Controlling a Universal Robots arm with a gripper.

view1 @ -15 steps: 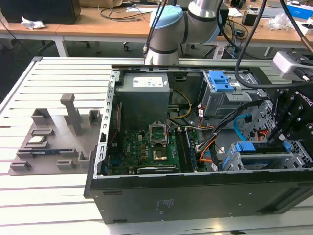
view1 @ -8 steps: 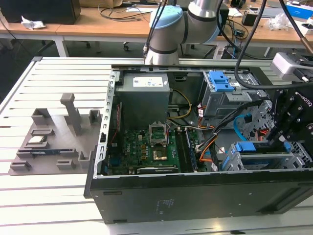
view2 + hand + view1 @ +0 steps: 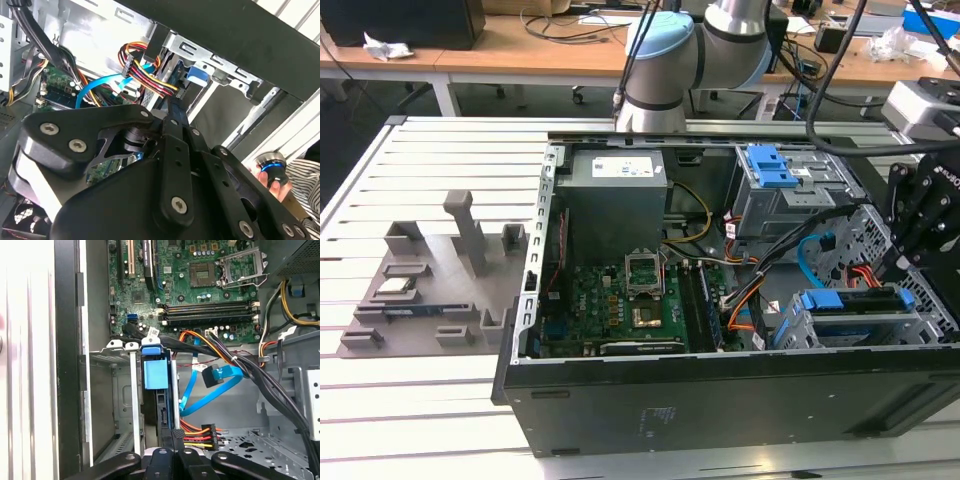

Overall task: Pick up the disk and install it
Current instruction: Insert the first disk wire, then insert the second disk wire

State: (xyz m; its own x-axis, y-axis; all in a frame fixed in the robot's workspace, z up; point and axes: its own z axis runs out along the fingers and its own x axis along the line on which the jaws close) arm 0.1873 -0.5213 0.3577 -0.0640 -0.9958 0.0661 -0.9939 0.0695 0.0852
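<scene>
The end effector (image 3: 910, 245) hangs above the disk (image 3: 850, 303) (seated in its cage)

The disk (image 3: 156, 390) stands on edge in the metal drive cage (image 3: 117, 347) of the open computer, right in front of the fingers (image 3: 177, 434). Its blue carrier frames it, with the blue tab at the end farthest from them.
</scene>
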